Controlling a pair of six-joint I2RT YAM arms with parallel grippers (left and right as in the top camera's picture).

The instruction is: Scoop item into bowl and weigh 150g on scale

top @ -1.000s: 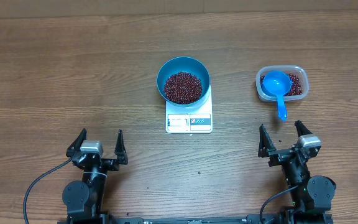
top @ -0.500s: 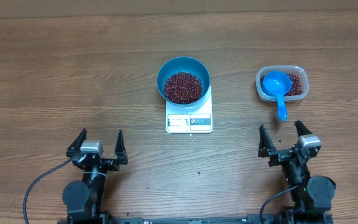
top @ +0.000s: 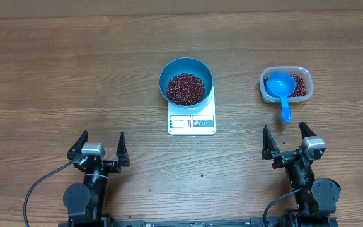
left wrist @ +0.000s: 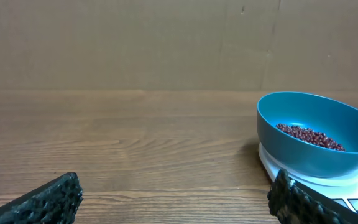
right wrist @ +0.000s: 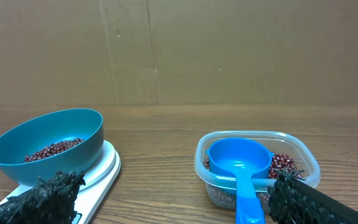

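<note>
The scale [top: 191,124] is pointing its display at 6 o'clock, bearing the bowl [top: 186,65] — left gripper [top: 102,134] and right gripper [top: 283,127] are gaping, empty.

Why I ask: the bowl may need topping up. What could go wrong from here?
1. The blue scoop rests in the clear tub with its handle over the rim. Lifting it with the open right fingers could drag the tub or flick beans out.
2. The blue bowl overhangs the scale; a nudge might shift it and upset the reading.
3. The display is unreadable here, so overshooting seems possible.
</note>
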